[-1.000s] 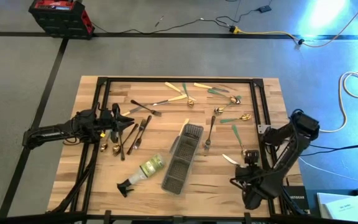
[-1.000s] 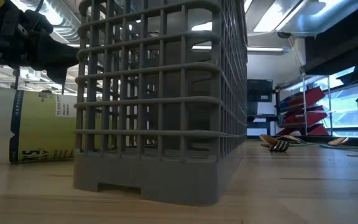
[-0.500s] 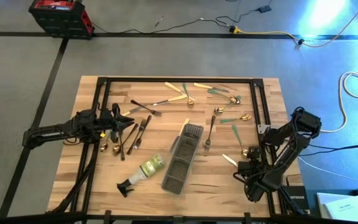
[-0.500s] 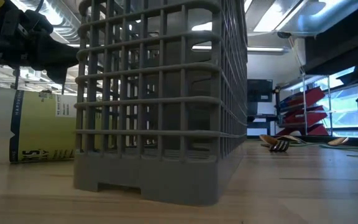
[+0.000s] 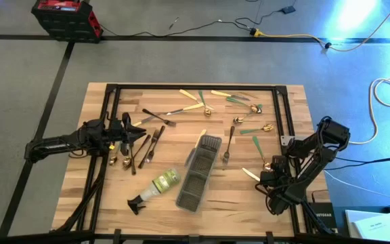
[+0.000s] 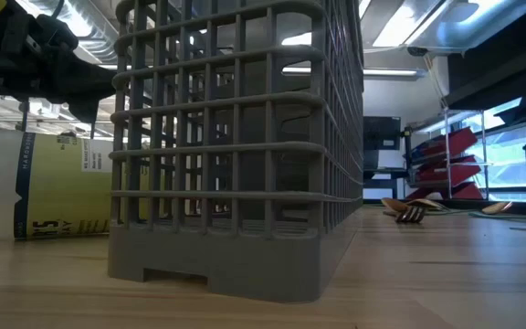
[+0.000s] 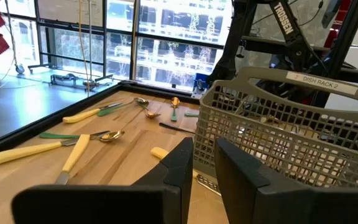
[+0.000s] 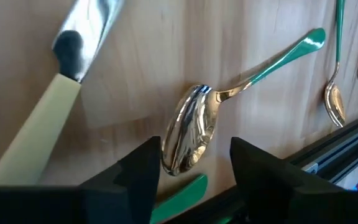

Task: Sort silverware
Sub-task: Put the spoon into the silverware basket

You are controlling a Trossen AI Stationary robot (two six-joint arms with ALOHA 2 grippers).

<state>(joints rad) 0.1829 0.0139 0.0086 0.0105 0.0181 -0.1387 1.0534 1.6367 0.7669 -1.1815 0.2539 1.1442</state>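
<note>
**Right gripper set over a green-handled gold spoon; left arm waits by the dark cutlery**

The right gripper (image 8: 188,168) is down at the right front part of the light wooden slatted table (image 5: 175,217). Its two dark fingers (image 8: 135,171) stand spread, one on each side of the bowl of a gold spoon with a green handle (image 8: 194,127). Whether they touch the bowl cannot be told. The spoon lies flat on the wood. Just beside it lies one knife with a cream handle and a silver blade (image 8: 39,124), and one further green handle (image 8: 179,196) shows under the fingers.

From above, the right gripper (image 5: 266,177) sits well right of the single grey mesh caddy (image 5: 198,173), which stands upright in the middle of the table. One clear spray bottle with a black nozzle and a yellow-green label (image 5: 156,186) lies just left of the caddy.

The left gripper (image 5: 135,131) hovers at the left side, fingers almost pressed together with nothing between them, over a cluster of about six dark bronze and gold pieces (image 5: 144,146). Along the far edge, roughly ten cream-handled and green-handled pieces (image 5: 232,102) lie scattered; the exact count cannot be told. In the left wrist view, four yellow-cream handles (image 7: 17,154) and several green ones lie on the table beside the caddy.
</note>
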